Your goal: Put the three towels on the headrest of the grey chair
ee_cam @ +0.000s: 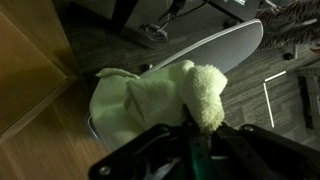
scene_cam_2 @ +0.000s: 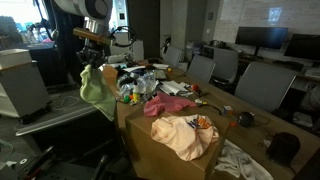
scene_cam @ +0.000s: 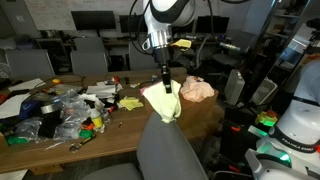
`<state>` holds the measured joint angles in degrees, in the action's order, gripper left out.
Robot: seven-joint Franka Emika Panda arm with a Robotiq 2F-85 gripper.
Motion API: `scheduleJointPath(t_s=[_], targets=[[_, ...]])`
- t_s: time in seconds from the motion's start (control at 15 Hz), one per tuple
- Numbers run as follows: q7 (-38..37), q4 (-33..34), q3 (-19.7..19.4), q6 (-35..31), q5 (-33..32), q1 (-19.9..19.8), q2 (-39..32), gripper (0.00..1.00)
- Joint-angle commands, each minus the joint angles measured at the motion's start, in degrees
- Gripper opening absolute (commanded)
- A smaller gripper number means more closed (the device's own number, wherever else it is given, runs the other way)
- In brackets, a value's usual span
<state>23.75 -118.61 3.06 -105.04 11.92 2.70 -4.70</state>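
Yellow-green towel [scene_cam: 166,101], one of several cloths, is pinched by its top between the closed fingers of the single gripper [scene_cam: 165,78]. It hangs with its long axis vertical, free end pointing down. In the wrist view its lower folds [ee_cam: 140,100] spread over the top end of the grey chair [ee_cam: 225,48]; whether they rest on it cannot be told. The chair's back [scene_cam: 170,150] stands just below the towel, beside the wooden table [scene_cam_2: 150,150]. More cloths lie on the table in an exterior view, among them one pink towel [scene_cam_2: 165,105] and one peach-and-white towel [scene_cam_2: 185,137], close together.
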Motion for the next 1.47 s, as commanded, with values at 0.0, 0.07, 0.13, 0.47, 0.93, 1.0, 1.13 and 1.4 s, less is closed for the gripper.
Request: scheduleJointPath(t_s=[0.0,0.07,0.13,0.47,0.93,1.0,1.13,1.4], targets=[[-2.75,-0.93,0.25,-2.02,-1.90,0.05,0.35,0.03],[-3.60,-0.99,0.19,-2.34,-2.21,0.03,0.06,0.03],[-4.63,-1.20,0.15,-3.45,-2.90,0.07,-0.13,0.03],[-13.20,-1.40,-0.39,-12.92,-10.96,0.26,-3.55,0.03],[-26.14,1.22,-2.77,-14.78,-20.01,0.07,-9.69,0.03],[-26.93,1.17,-2.76,-14.52,-20.19,0.24,-9.45,0.03],[-28.57,0.82,-2.91,-15.28,-21.56,0.59,-8.89,0.03],[-26.65,0.74,-2.11,-11.33,-22.05,0.62,-7.30,0.04]])
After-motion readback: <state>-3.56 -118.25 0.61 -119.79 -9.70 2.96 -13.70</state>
